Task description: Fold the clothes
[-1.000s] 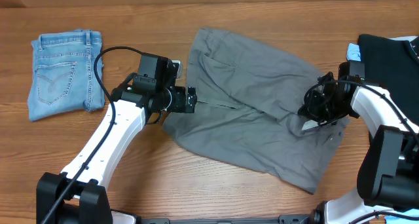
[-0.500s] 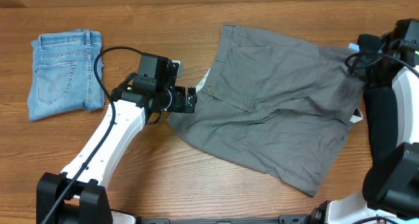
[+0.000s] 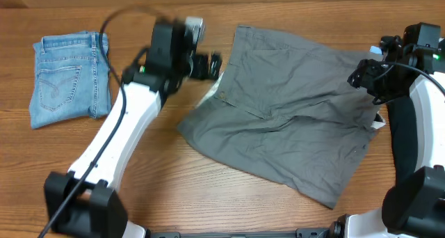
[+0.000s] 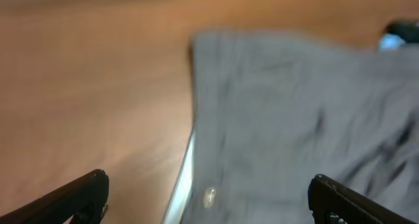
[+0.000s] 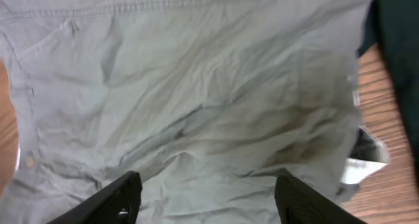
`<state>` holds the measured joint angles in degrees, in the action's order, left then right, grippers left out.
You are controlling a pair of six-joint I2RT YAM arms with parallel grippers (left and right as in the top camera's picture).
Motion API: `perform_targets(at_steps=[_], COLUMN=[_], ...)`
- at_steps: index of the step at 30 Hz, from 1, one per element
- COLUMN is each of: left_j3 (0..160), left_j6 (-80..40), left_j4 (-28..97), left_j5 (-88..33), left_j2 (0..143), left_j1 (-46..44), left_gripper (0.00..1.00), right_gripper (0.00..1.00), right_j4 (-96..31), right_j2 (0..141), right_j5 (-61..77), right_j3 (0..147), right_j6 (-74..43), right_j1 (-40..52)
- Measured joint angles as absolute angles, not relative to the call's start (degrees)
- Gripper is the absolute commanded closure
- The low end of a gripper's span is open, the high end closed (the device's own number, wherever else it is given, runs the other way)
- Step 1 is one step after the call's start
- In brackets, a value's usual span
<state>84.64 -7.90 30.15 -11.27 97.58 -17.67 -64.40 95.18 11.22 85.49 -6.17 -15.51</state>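
Zero folds made: grey shorts lie spread flat, wrinkled, mid-right on surface; my L tool by waistband & R tool over opposite edge both gape empty, so I judge all folding's left to do.

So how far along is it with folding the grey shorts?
Early. Done: the grey shorts lie spread open on the table, wrinkled, unfolded. In hand: nothing; left gripper is open by the waistband, right gripper open at the opposite edge. Left: every fold.
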Motion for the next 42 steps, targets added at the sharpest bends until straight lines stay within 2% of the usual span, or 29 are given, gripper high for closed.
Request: perform_targets(at_steps=[3,7,11,14,15,16,17,18,19,24,29,33,34,36,37,39,42], left_j3=[102.39,117.78,121.91,121.93,121.95,121.97,122.02,122.08,122.23,128.27,132.46,132.86,132.9,132.9,132.9,133.1,133.56], left_j6=[-6.37,-5.39,-5.34,-5.34,-5.39,-5.39,-5.23,-5.58,-5.67,-9.82,-13.08,-16.03,-16.95,-18.37,-18.55,-18.41,-18.06], left_j4=[31.79,30.59,21.39,18.9,18.31,18.02,17.89,17.56,17.3,21.5,39.66,47.72,48.53,48.62,48.51,49.84,52.58], left_j5=[-16.27,-21.8,-25.19,-26.41,-26.61,-26.94,-27.24,-27.4,-27.46,-26.61,-8.67,2.96,4.36,5.87,5.85,3.95,1.72], left_j2=[111.07,129.99,143.68,147.48,148.38,149.03,149.29,149.29,149.29,149.32,147.72,144.22,143.87,143.87,143.85,143.85,143.04], left_j1=[-17.89,-18.15,-19.18,-19.7,-19.88,-19.9,-19.99,-20.03,-20.1,-19.46,-15.03,-9.04,-7.4,-4.69,-3.44,-2.59,-2.94], left_gripper=[0.0,0.0,0.0,0.0,0.09,0.28,0.53,0.94,0.96,0.96,0.96,0.96,0.91,0.21,0.07,0.0,0.0], right_gripper=[0.26,0.26,0.26,0.27,0.27,0.28,0.29,0.29,0.29,0.29,0.29,0.28,0.28,0.28,0.28,0.28,0.28], right_j4=[-65.47,-68.05,-69.17,-69.19,-69.21,-69.17,-69.1,-69.06,-69.06,-69.08,-69.06,-69.06,-69.08,-69.28,-70.0,-70.08,-71.0], right_j2=[88.75,81.36,81.21,81.21,81.21,81.21,81.21,81.21,81.21,81.21,81.21,81.21,81.21,81.21,81.21,81.3,83.07], right_j5=[9.65,9.39,9.37,9.15,9.08,8.97,8.95,8.95,8.93,8.95,8.95,8.95,8.95,8.95,8.97,8.93,9.69], right_j3=[85.49,85.54,85.54,85.54,85.54,85.54,85.54,85.54,85.54,85.54,85.54,85.54,85.54,85.54,85.54,85.49,85.41], right_j6=[-7.88,-8.58,-8.8,-8.8,-8.8,-8.82,-8.82,-8.91,-8.97,-8.97,-8.97,-8.97,-8.97,-8.97,-8.97,-8.93,-8.91], right_j1=[-15.66,-15.66,-15.66,-15.66,-15.66,-15.66,-15.66,-15.66,-15.68,-15.66,-15.66,-15.68,-15.66,-15.66,-15.66,-15.66,-15.66])
